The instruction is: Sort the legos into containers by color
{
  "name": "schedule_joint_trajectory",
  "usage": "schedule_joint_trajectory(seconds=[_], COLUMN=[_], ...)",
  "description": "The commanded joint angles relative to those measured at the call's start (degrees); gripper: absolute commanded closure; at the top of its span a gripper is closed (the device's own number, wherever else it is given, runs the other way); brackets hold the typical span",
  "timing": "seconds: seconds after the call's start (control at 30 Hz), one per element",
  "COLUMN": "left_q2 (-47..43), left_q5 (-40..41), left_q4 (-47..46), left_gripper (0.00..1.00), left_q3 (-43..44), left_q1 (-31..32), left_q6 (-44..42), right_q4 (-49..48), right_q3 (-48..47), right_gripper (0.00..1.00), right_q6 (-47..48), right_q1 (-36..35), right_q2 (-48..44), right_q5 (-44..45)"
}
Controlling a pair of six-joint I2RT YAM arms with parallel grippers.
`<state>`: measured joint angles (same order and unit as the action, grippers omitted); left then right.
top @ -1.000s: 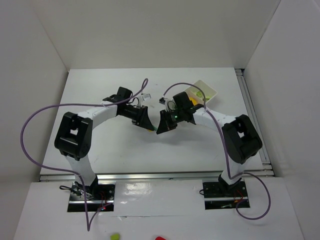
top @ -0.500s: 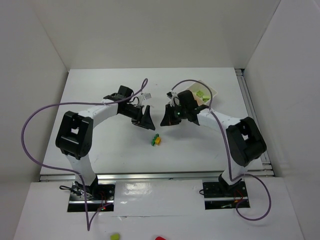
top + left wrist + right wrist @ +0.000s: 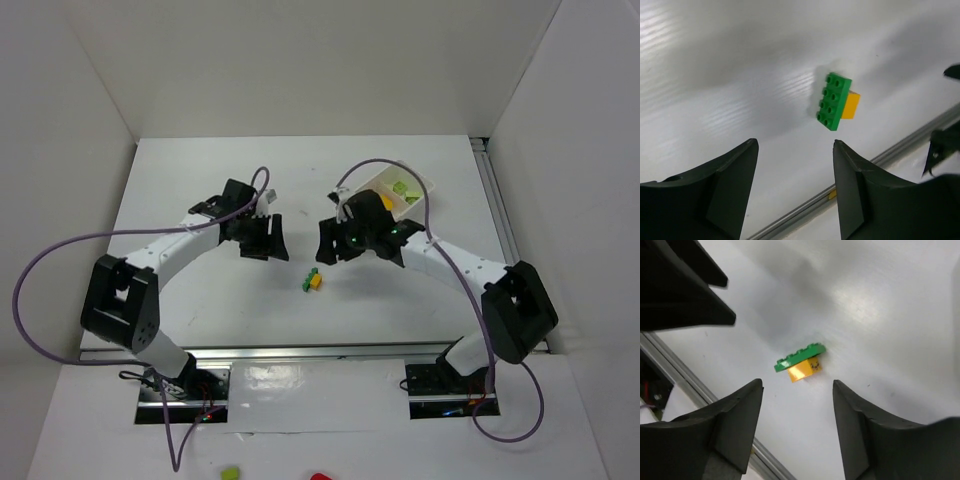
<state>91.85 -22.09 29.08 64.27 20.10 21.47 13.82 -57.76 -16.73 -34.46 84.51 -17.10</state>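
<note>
Legos: a stacked pair (image 3: 313,281) lies on the table (image 3: 200,290) towards its near edge, between the two grippers and touching neither, well apart from the tray (image 3: 425,183).
Pair, close up: we see a flat green brick (image 3: 834,101) with two rows of round studs, joined to a smaller yellow brick (image 3: 851,105). From the right wrist the green one sits tilted on top of the yellow one, which carries a small mark we cannot read.
Container: the tray is white, shallow and plastic, at the far right of the table and partly hidden by the right arm. We make out green pieces (image 3: 402,187) inside, but not which compartment.
Left arm: the left gripper (image 3: 265,240) hovers to the left of the pair, its black wedge-shaped fingers (image 3: 735,170) spread apart with nothing between them.
Right arm: the right gripper (image 3: 333,245) hangs just beyond the pair, to its right, jaws likewise apart and empty.
Surface: white and flat, with a faint ribbed sheen under the lights.
Room: plain white walls (image 3: 300,60) close in on three sides.
Front edge: a silver metal rail (image 3: 320,352) runs along it.
Wiring: purple cables (image 3: 40,270) loop out from the arms.
</note>
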Motion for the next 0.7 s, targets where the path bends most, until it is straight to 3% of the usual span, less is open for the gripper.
schedule_joint_trajectory(seconds=[0.0,0.1,0.37,0.67], left_q2=[-5.6,-8.3,-8.4,-7.8], left_q5=[11.7,14.4,11.6,9.0], left_q4=[1.7,2.2,3.3,3.3], left_gripper=[0.3,0.3,0.3,0.31], left_q3=[-2.2,-2.9,-0.5,-0.5], left_q1=[-0.8,-3.0,-7.6,-8.8], left_q6=[8.1,9.6,7.7,5.9], right_q4=[6.1,6.7,5.6,2.1], right_q3=[1.1,1.1,-1.0,-5.3], right_gripper=[0.33,0.26,0.26,0.36], right_q6=[3.9,5.6,11.0,15.2], right_q1=[-6.6,-11.4,-16.3,-16.3], right_q2=[-0.1,2.8,12.1,18.0], right_q5=[8.4,14.4,19.4,19.9])
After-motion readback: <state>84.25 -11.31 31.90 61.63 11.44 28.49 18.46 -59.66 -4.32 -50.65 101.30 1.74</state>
